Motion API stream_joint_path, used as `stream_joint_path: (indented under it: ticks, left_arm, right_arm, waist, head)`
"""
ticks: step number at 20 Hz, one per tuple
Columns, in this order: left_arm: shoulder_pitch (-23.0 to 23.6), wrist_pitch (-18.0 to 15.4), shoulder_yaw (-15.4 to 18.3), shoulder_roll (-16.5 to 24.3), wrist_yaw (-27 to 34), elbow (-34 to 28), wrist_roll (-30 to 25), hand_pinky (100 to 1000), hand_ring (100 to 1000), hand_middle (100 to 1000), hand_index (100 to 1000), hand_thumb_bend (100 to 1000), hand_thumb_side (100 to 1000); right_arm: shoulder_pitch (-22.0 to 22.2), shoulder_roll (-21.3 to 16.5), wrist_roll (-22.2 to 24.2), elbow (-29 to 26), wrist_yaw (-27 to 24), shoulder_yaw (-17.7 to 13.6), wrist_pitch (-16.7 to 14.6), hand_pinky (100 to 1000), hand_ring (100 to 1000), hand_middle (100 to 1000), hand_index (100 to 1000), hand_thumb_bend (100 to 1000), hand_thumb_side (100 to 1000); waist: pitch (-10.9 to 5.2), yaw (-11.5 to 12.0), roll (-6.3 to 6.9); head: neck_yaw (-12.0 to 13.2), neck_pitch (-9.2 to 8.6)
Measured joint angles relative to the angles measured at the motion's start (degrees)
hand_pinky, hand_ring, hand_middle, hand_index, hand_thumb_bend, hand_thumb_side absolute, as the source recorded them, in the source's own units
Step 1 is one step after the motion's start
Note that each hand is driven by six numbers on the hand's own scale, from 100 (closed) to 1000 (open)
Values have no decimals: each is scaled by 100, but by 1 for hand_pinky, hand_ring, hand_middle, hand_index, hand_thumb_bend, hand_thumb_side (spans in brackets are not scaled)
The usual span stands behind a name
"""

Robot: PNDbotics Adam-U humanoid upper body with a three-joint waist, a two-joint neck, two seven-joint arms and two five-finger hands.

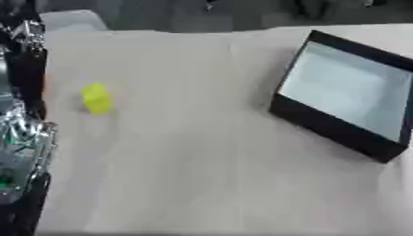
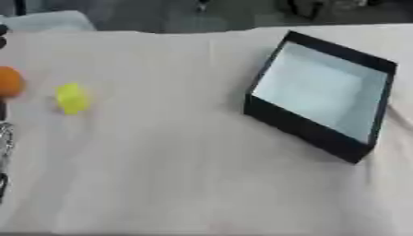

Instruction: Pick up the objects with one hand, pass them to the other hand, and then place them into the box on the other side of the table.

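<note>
A small yellow object lies on the beige tablecloth at the left. Further left, an orange round object sits at the picture's edge, partly cut off. My left arm, black and silver, runs along the left edge of the left eye view, beside both objects and hiding most of the orange one there. I cannot make out its hand. The black box with a pale inside stands on the right side of the table and holds nothing. My right hand does not show.
The beige cloth covers the whole table between the objects and the box. Dark shapes and a pale item lie beyond the far edge.
</note>
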Motion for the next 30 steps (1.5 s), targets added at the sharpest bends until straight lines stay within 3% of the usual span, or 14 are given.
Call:
stream_joint_path:
  ticks: [8, 15, 18, 22, 27, 30]
  left_arm:
    - [0, 0, 0, 0, 0, 0, -1, 880, 769, 791, 942, 202, 676]
    - [-138, 57, 43, 107, -35, 2, -2, 884, 778, 791, 939, 205, 633]
    - [-399, 299, 44, 572, -146, 111, -188, 886, 784, 788, 936, 222, 565]
    - [-907, 827, -17, 1539, -139, 594, -769, 917, 813, 794, 941, 261, 473]
    - [-1674, 1444, -259, 2525, -52, 1697, -2099, 926, 847, 795, 903, 324, 442]
    - [-2074, 1575, -433, 2838, -599, 2442, -3102, 923, 865, 805, 908, 386, 431]
  right_arm:
    - [-5, 0, -13, 0, 0, 0, -1, 1000, 1000, 1000, 1000, 100, 636]
    - [1, -1, -41, 0, 0, -19, -8, 1000, 1000, 1000, 1000, 100, 637]
    - [11, -7, -48, 0, 5, -41, -4, 1000, 1000, 1000, 1000, 100, 637]
    - [51, -59, -64, -2, 29, -71, 6, 1000, 1000, 1000, 1000, 100, 638]
    - [56, -103, -67, -3, 56, -71, 15, 1000, 1000, 1000, 1000, 100, 637]
    - [55, -103, -59, -4, 74, -71, 21, 1000, 1000, 1000, 1000, 100, 637]
  waist:
    - [0, -11, 6]
    - [11, 3, 13]
    - [14, 16, 65]
    - [14, 16, 151]
    - [14, -5, 217]
    - [14, -32, 220]
  head:
    - [-54, 2]
    - [283, 1]
    - [311, 0]
    - [259, 2]
    - [233, 5]
    - [240, 4]
